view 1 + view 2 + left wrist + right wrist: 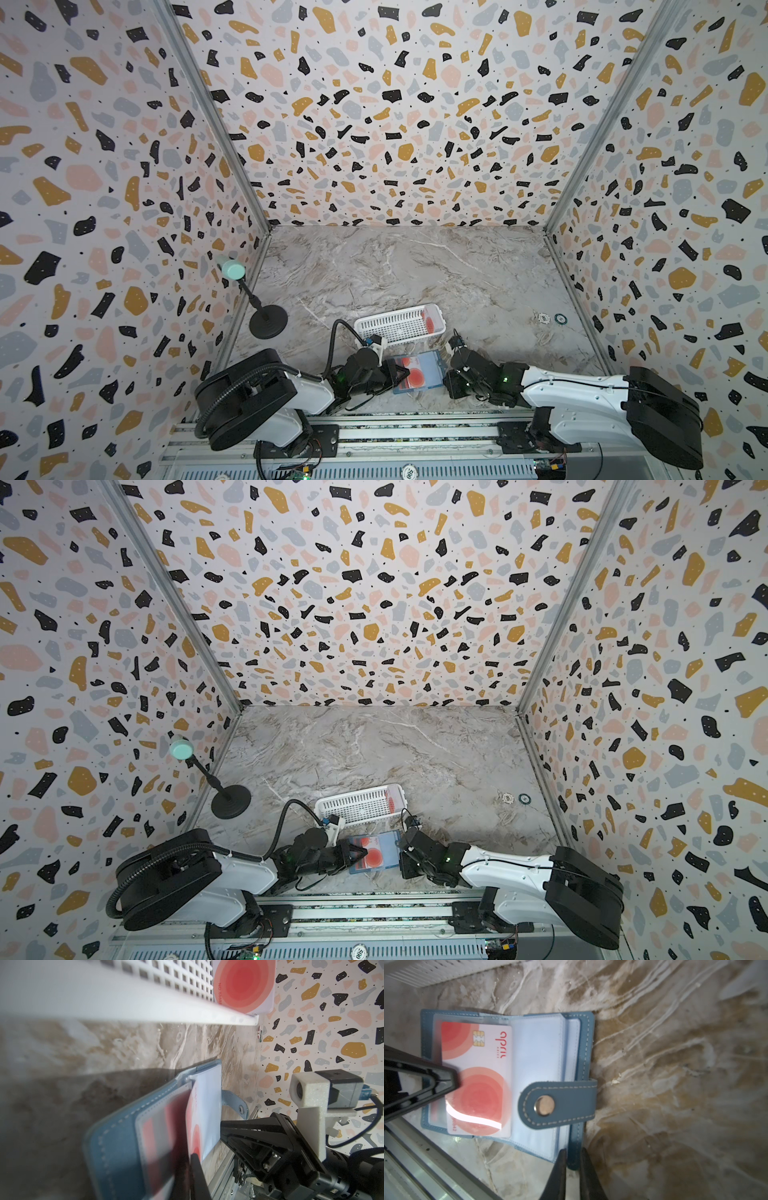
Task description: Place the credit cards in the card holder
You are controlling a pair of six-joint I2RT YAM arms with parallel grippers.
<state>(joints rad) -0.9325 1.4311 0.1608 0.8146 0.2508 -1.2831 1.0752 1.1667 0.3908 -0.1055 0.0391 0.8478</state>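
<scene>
The slate-blue card holder [428,376] [384,856] [588,1043] lies open on the marble near the front edge, its snap tab [556,1103] folded over the clear pockets. A pale credit card [481,1095] [196,1138] with red-orange circles lies over its left page, one end under a frosted pocket. My left gripper [405,372] [362,851] [190,1160] is shut on that card's edge. My right gripper [446,376] [401,854] [573,1154] is part open at the holder's blue cover edge. Another credit card [430,320] [243,985] stands in the basket.
The white slotted basket [390,328] [353,806] sits just behind the holder. A black stand with a mint head [268,322] is at the left wall. Two small round bits [552,318] lie far right. A metal rail [374,432] runs along the front.
</scene>
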